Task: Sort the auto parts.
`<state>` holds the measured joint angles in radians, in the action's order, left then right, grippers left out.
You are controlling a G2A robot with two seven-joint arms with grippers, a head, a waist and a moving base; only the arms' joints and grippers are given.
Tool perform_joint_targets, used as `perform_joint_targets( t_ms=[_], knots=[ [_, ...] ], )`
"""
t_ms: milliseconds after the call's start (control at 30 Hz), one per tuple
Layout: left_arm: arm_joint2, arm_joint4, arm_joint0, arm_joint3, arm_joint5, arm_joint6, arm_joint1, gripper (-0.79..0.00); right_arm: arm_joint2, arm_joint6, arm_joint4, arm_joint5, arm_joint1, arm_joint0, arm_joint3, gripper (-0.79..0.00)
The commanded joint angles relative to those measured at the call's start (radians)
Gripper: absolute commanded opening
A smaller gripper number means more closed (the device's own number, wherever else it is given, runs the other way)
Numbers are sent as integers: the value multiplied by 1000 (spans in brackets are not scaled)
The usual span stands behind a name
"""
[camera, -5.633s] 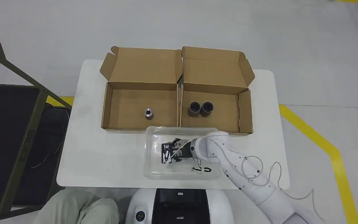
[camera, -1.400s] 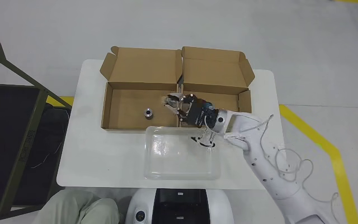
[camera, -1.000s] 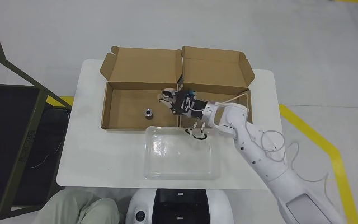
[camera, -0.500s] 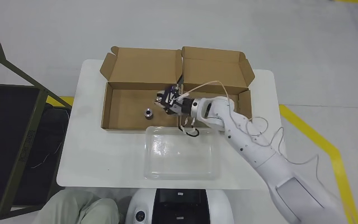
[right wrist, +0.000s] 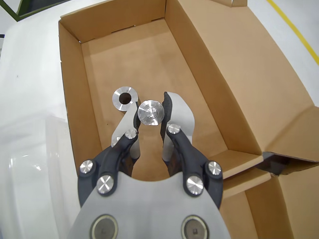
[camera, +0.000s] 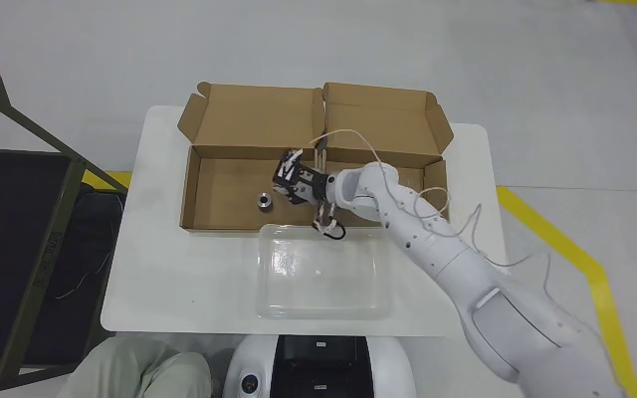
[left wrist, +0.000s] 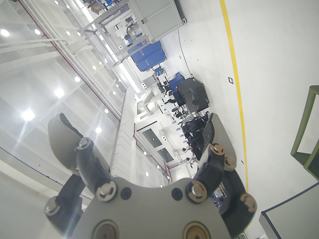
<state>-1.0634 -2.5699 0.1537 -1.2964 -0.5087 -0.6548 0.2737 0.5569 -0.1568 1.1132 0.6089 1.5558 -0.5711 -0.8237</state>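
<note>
Since the earlier frames the right arm has swung from the clear tray [camera: 318, 274] across to the left cardboard box [camera: 214, 204], carrying a part with it. The tray lies on the white table [camera: 159, 259] in front of the two boxes. The arm is stretched forward and to the left, and its forearm crosses the shared wall between the left box and the right cardboard box [camera: 398, 204], hiding the near-left corner of the right one. The right gripper [camera: 291, 179] hangs over the left box's right half. In the right wrist view its fingers [right wrist: 172, 110] pinch a silver round part [right wrist: 150, 113] from both sides, flat face towards the camera. A second silver part [right wrist: 124, 98], with a hole through its middle, stands on the box floor just beside one finger; from above it [camera: 262, 200] sits near the box's centre. A white cable [camera: 348, 139] arcs over the arm. The left gripper [left wrist: 137, 130] points about level into the hall with its fingers spread wide and nothing between them. A yellow line [camera: 557, 239] runs along the floor right of the table.
</note>
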Motion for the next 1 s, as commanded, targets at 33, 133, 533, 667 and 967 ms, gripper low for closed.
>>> perform_joint_targets(
  t_ms=[33, 133, 533, 667, 967],
  knots=[
    [0, 0, 0, 0, 0, 0, 0, 0, -18, 4, -3, 0, 24, 20, 53, -785],
    [0, 0, 0, 0, 0, 0, 0, 0, -32, 7, -4, -1, 45, 37, 100, -785],
    [0, 0, 0, 0, 0, 0, 0, 0, -70, 13, 1, 1, 119, 82, 254, -785],
    [0, 0, 0, 0, 0, 0, 0, 0, -79, 7, 10, 3, 139, 93, 286, -690],
    [0, 0, 0, 0, 0, 0, 0, 0, -87, 16, 27, 3, 172, 109, 344, -548]
  ],
)
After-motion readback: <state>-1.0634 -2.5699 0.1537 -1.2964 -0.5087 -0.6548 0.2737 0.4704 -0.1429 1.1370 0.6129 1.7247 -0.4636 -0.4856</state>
